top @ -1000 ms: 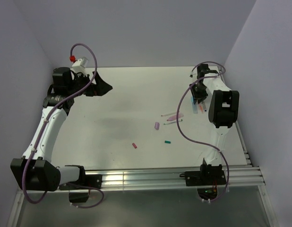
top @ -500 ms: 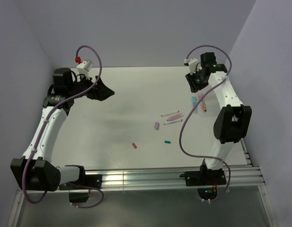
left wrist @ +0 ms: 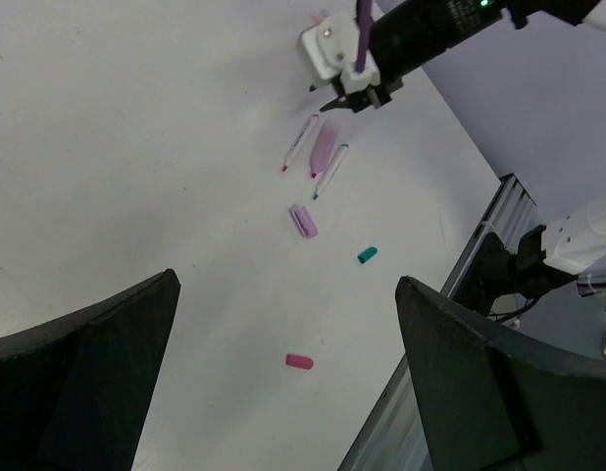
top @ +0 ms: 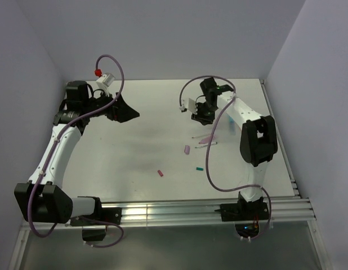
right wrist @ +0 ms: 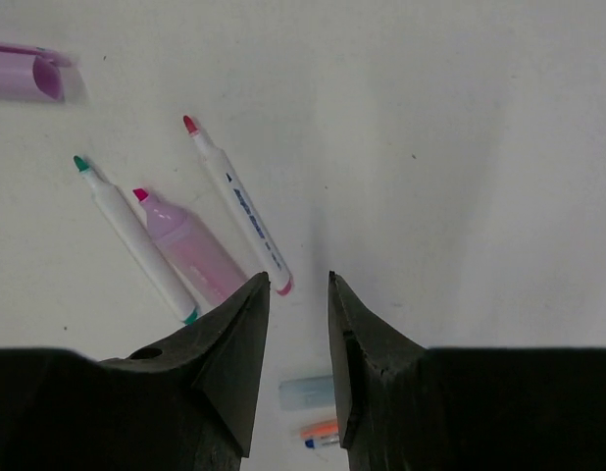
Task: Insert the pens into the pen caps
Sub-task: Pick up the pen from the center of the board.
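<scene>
White red-tipped pen (right wrist: 236,208) lies just ahead-left of the right gripper (right wrist: 296,285) — jaws narrowly apart, nothing btwn. Imo nudge left, square across the barrel, then drop — left gripper (left wrist: 287,280) is wide open, empty.

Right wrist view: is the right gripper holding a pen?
No, the right gripper is empty, its jaws apart; the red-tipped pen lies on the table just past them.

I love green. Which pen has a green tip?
The white pen left of the fat pink pen, which is pink-tipped; the other white pen is red-tipped.
</scene>
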Robot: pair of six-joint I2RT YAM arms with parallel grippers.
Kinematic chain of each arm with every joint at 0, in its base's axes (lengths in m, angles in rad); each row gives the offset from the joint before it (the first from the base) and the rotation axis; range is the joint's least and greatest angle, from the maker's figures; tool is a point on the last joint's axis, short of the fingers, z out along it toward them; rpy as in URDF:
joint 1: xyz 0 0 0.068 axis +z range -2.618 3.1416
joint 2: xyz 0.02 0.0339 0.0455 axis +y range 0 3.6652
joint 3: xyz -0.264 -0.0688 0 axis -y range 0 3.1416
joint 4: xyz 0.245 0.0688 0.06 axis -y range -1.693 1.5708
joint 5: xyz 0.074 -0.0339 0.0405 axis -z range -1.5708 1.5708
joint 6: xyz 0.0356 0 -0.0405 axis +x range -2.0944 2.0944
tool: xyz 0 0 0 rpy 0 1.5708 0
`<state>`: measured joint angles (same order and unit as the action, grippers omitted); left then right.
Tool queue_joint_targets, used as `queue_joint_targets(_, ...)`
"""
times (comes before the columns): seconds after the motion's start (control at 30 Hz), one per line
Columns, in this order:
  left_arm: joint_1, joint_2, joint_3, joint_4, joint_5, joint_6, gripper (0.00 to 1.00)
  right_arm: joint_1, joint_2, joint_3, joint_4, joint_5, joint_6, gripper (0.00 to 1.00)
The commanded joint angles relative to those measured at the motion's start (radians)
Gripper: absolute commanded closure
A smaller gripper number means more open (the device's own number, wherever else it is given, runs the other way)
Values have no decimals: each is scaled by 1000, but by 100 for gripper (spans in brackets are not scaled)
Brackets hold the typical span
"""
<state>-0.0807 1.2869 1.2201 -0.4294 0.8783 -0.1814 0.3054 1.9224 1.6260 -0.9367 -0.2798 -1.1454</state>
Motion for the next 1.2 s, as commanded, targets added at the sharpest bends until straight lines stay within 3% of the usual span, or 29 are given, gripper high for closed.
queue_joint_targets(0.0,4,20,51,14,47,-7,1,21,58,38,-14,19,-117,62)
queue_joint_targets(0.27,13,41,62,8,70,-4,1,26,122,41,-11,2,-128,60)
queue_joint_targets(1.17,16,68,47,9,76,-4,1,61,127,-81,10,36,-175,59)
